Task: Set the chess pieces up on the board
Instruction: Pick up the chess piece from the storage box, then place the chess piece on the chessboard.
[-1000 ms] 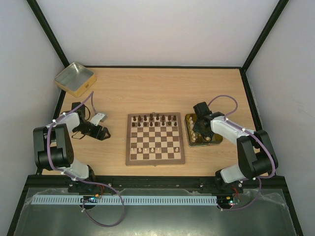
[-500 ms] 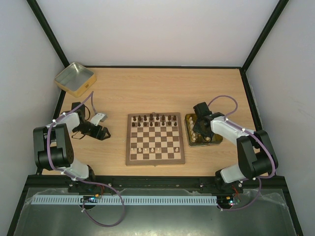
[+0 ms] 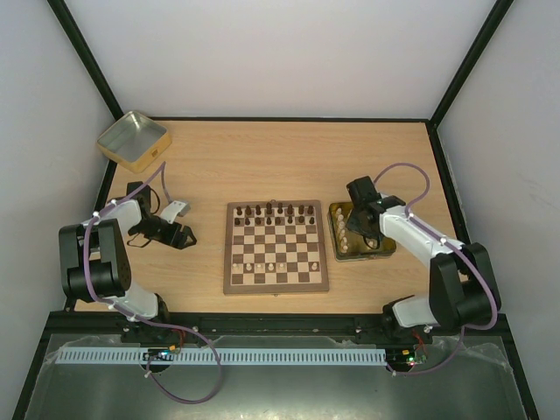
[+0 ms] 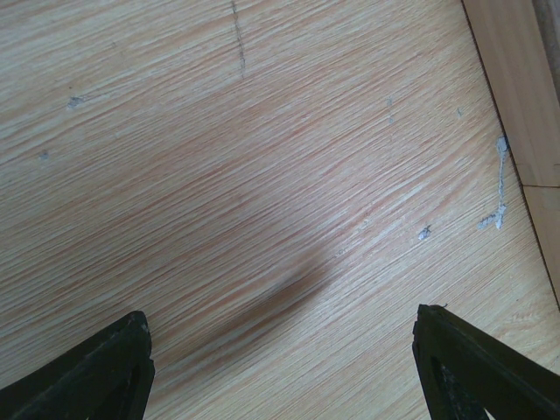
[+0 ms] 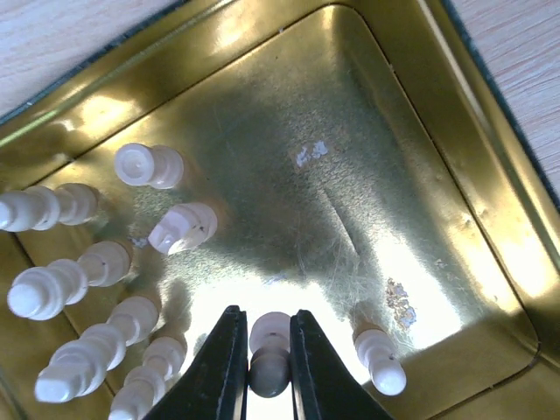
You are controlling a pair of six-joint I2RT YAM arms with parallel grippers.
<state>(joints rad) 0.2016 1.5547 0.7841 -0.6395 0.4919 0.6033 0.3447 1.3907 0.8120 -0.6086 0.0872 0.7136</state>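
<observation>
The board (image 3: 277, 246) lies mid-table with dark chessmen along its far rows and a few cream pieces (image 3: 262, 262) on the near rows. My right gripper (image 3: 357, 220) is over the gold tin (image 3: 381, 248) to the board's right. In the right wrist view it (image 5: 268, 328) is shut on a cream pawn (image 5: 269, 350) held just above the tin floor (image 5: 350, 175). Several more cream pieces (image 5: 166, 166) stand or lie at the tin's left side, and one (image 5: 378, 359) stands at the right. My left gripper (image 3: 178, 234) rests open and empty on bare table (image 4: 262, 175), left of the board.
A second gold tin (image 3: 133, 139) stands at the table's far left corner. The board's edge shows at the right of the left wrist view. The tin's raised rim (image 5: 490, 149) surrounds the right gripper.
My right arm has risen slightly over the tin. The left arm has not moved.
</observation>
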